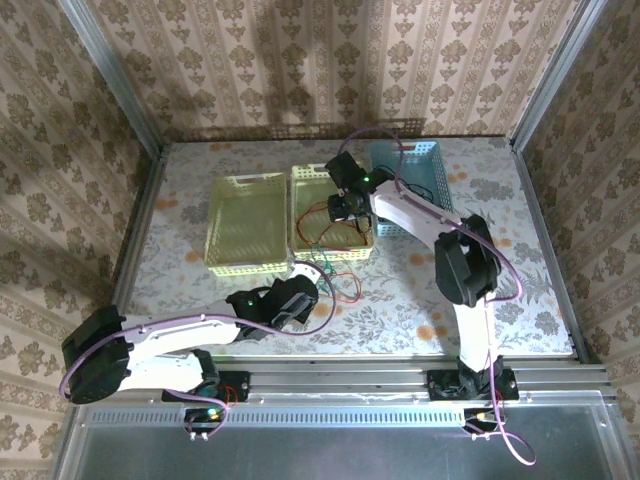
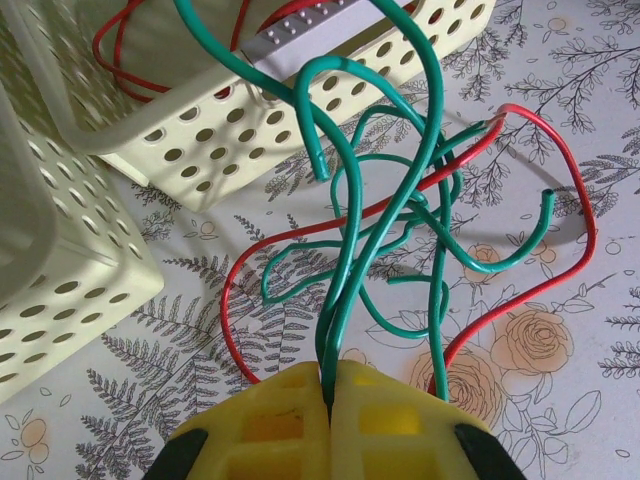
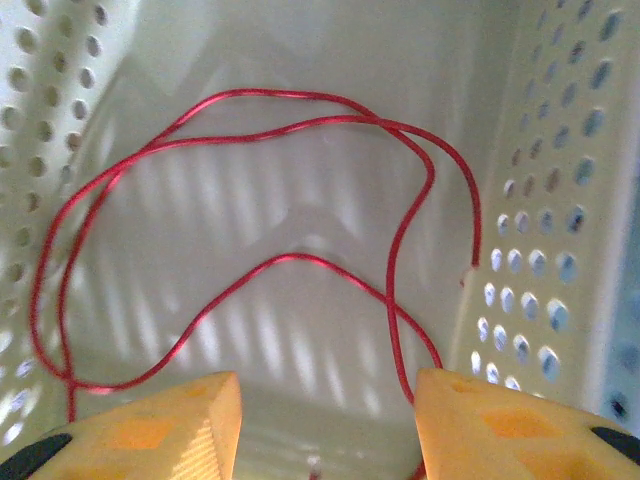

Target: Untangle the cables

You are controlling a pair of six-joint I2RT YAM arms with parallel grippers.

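Currently pinching a green cable (image 2: 345,290) in the closed left gripper (image 2: 328,385), at the near end of the green-and-red tangle (image 2: 420,210) lying on the table (image 2: 560,60) before a cream basket (image 2: 200,140); hovering with the right gripper (image 3: 328,400) parted over a red cable (image 3: 290,260) resting inside that basket.

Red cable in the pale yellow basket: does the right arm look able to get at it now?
Probably yes. The right gripper hangs open above the red cable, which lies loose on the floor of the basket with nothing between them.
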